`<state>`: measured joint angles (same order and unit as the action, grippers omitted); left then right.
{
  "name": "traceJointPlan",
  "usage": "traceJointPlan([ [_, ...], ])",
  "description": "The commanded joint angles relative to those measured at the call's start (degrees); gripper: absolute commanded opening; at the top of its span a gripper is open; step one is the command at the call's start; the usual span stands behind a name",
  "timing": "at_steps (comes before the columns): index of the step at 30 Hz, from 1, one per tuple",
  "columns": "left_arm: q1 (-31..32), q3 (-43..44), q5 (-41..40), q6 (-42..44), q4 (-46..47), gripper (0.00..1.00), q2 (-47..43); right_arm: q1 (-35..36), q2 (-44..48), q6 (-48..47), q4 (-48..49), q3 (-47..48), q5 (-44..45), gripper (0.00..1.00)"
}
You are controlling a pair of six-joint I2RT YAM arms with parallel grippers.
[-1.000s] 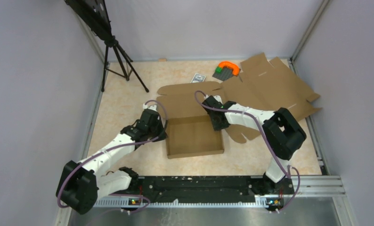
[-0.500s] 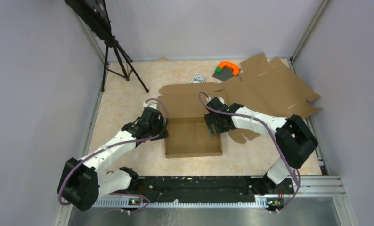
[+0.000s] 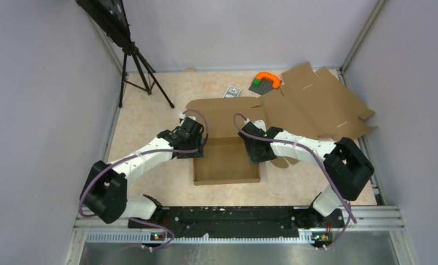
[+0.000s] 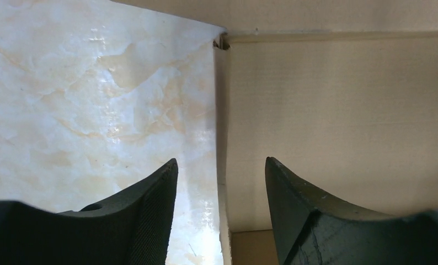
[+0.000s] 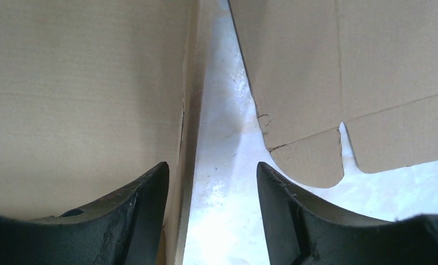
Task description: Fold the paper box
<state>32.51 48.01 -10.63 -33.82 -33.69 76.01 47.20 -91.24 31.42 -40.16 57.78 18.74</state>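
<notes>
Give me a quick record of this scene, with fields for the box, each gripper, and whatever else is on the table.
box: brown cardboard, shallow tray shape, side walls up, top open, mid-table
left gripper: open, astride the box's left wall near its far corner, not gripping
right gripper: open, astride the box's right wall, not gripping
flat blank: spread out, far right
card pack: far edge
orange object: far edge
tripod: far left corner

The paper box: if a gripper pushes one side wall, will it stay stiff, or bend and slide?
The paper box looks empty and shallow; it likely slides on the glossy table. Its thin side wall would probably flex.
</notes>
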Motion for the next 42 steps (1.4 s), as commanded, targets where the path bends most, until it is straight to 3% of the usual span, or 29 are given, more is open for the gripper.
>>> traceJointPlan([
  [1, 2.44, 1.7, -3.09, -0.28, -2.01, 0.6, 2.88, 1.89, -0.07, 3.23, -1.65, 0.8, 4.02, 0.59],
  [7, 3.51, -1.48, -3.17, -2.08, -1.65, 0.58, 1.55, 2.3, 2.14, 4.29, 0.94, -3.71, 0.75, 0.54],
  [12, 3.87, -2.92, -3.48, -2.47, -1.25, 0.5, 0.8, 2.29, 2.15, 4.4, 1.83, -5.4, 0.77, 0.25],
  [14, 3.88, -2.94, -3.62, -2.39, -1.2, 0.48, 1.25, 2.31, 1.81, 4.31, 1.51, -5.25, 1.36, 0.0],
  [17, 3.89, -3.1, -3.13, -2.35, -0.59, 0.47, 1.25, 2.37, 2.14, 3.89, 2.1, -5.18, 0.9, 0.0],
  [21, 3.88, -3.41, -2.19, -2.39, 0.71, 0.48, -1.01, 2.48, 4.38, 2.9, 2.83, -4.72, -0.1, 0.32],
  [24, 3.74, -3.05, -3.06, -1.64, 0.95, 0.51, -3.42, 2.46, 6.27, 2.18, 2.62, -3.64, -0.16, 0.46],
  [29, 1.69, -3.17, -2.29, -0.16, 2.62, 0.63, -8.93, 2.47, 8.63, -0.66, 1.54, -0.89, 2.41, 0.57],
  [34, -0.99, -3.17, -6.52, 1.3, 1.77, 0.79, -14.35, 1.44, 16.26, -3.83, 4.33, -1.52, 4.49, 0.68],
  [37, -4.78, -3.76, -5.81, 1.91, 2.66, 0.97, -16.28, -4.4, 20.06, -6.26, 7.15, -1.45, -1.6, 0.74],
  [42, -12.53, -5.31, 0.96, 0.15, 8.55, 0.98, -15.97, -15.54, 21.64, -7.14, 13.41, -0.7, -14.28, 0.95],
])
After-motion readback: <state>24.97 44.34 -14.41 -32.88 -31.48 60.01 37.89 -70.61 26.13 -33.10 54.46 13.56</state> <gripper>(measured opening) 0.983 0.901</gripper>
